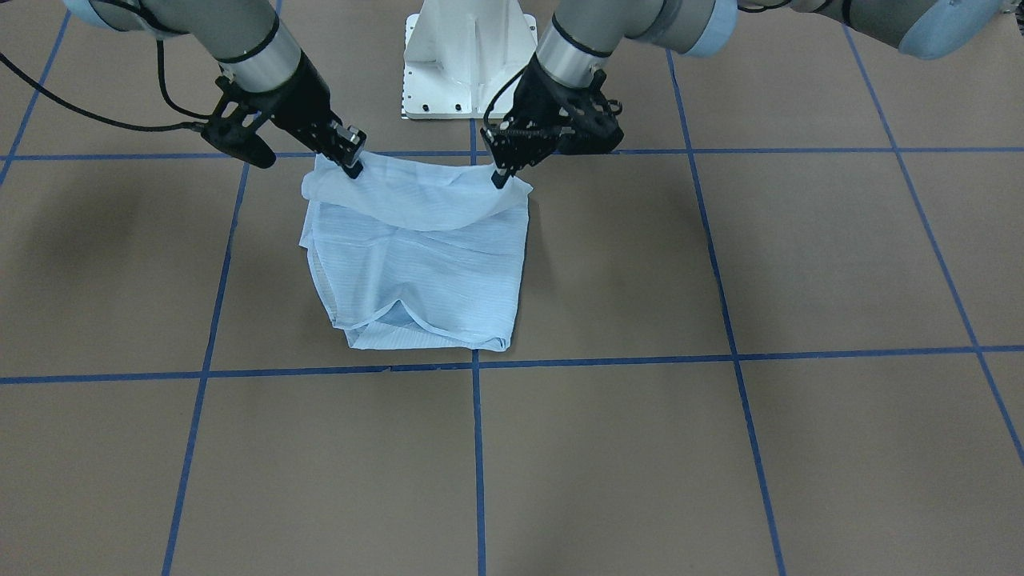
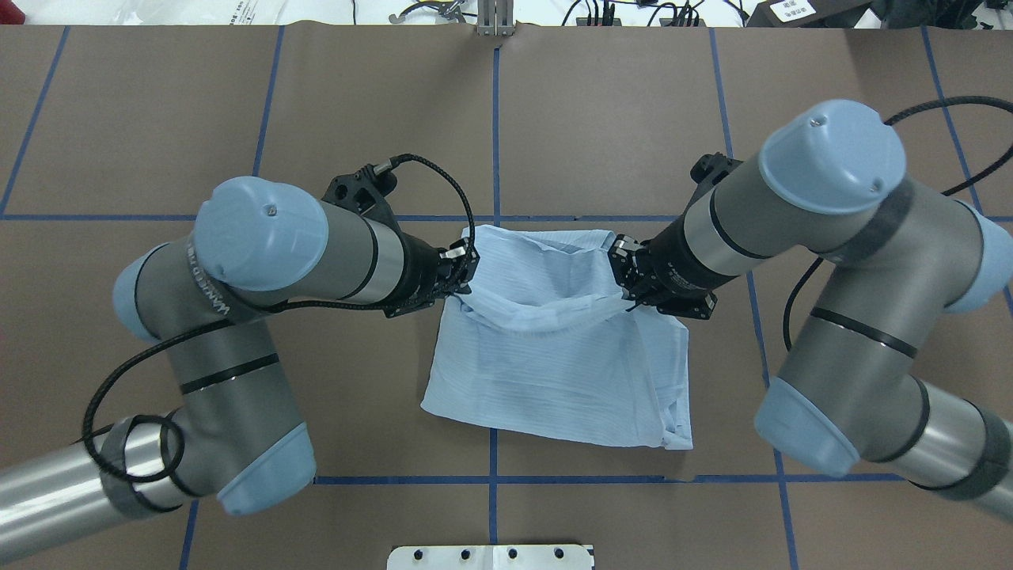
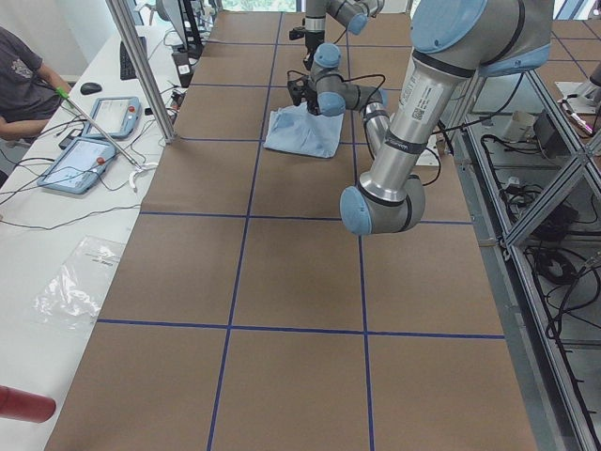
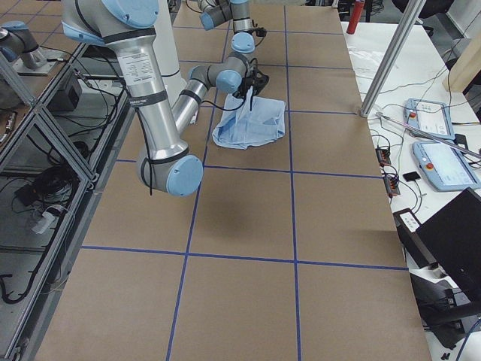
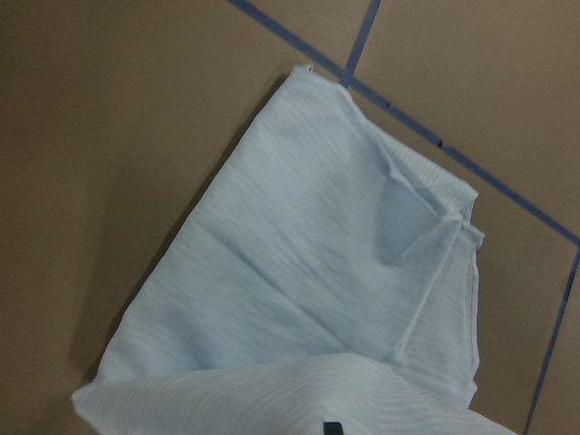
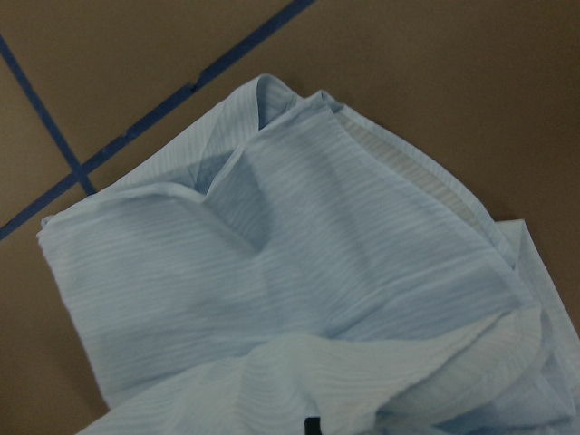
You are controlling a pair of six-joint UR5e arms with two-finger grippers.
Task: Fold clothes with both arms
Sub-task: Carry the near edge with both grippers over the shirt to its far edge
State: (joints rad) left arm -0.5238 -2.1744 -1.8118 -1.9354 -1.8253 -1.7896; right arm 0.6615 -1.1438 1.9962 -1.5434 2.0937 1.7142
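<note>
Bare brown table lies nearest, gridded with blue tape lines. Next is the shirt: pale blue, thin, folded to a rough square, lying mid-table just on the robot's side of a cross line. The near hem isn't flush. Layers splay at one near corner, and a curved edge shows under the top ply.

Beyond that, one edge of the shirt is up off the table. The right gripper, on the front view's left, and the left gripper, on its right, each have their fingers pinched shut on a corner of that edge. The cloth sags in a shallow belly between them. The camera angles disagree, so I can't fix whether the held edge hangs over the shirt's middle or its robot-side end.

Farthest back is the white pedestal base.

Risks, as I judge them:
- Each pinch holds very little of a slick, thin fabric. A tug from the other arm could pull a corner free and drop half the fold.
- If the arms travel unevenly, the edge will land skewed.
- The sagging middle would touch down first. Dragged along, it could bunch up or shift the loose plies beneath, worsening the splay at the near hem.
- Pulling the arms apart to take out the sag could drag the whole pile across the table.
</note>
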